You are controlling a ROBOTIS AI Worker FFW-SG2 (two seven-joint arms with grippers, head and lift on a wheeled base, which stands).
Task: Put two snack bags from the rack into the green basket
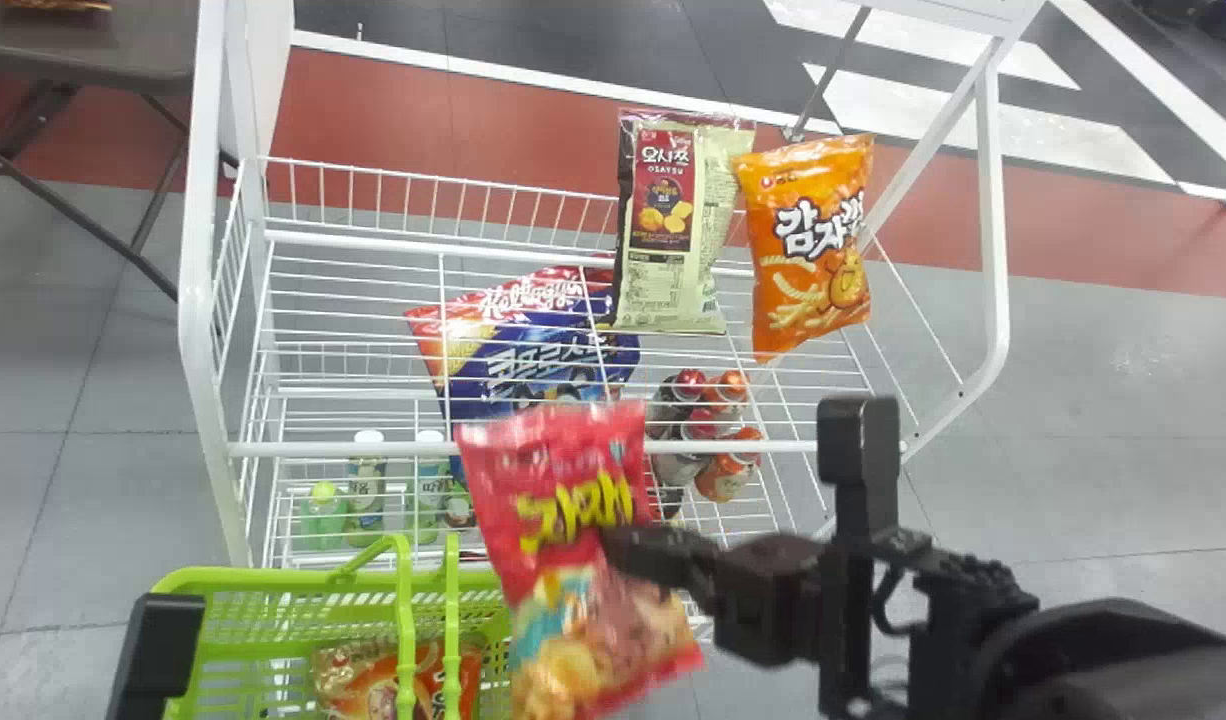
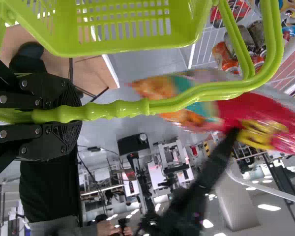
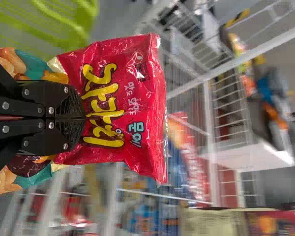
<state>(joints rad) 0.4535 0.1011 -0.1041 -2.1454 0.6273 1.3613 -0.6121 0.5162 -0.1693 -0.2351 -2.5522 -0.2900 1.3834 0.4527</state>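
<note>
Standing at the far left is a dark brown surface (image 1: 93, 45) with thin dark legs. Nearer, at the lower left, the left gripper (image 1: 158, 650) is closed on the handle (image 2: 96, 110) of the bright green plastic basket (image 1: 263, 578), which has slotted walls. Inside this basket lies an orange snack bag (image 1: 358, 680). Behind the basket is the white metal wire rack (image 1: 323, 447). On its lower level, at the left, there are light green bottles (image 1: 366, 500), two of them with white caps. To the right, on the lower level, lies a blue and red snack bag (image 1: 543, 350). In front of it, outside the basket, the red snack bag with yellow letters (image 1: 548, 490) is held between the fingers of the right gripper (image 1: 621, 548), which grips it at the middle part. The lower part of this bag is near the right end of the basket; if they touch, I cannot tell. Further right, on the lower level, are small drink containers of red, orange and dark colour (image 1: 728, 475). Above them, at the back of the rack, is a cream and dark snack bag (image 1: 708, 230), and just beside it, on the right, an orange snack bag with white letters (image 1: 808, 260).
</note>
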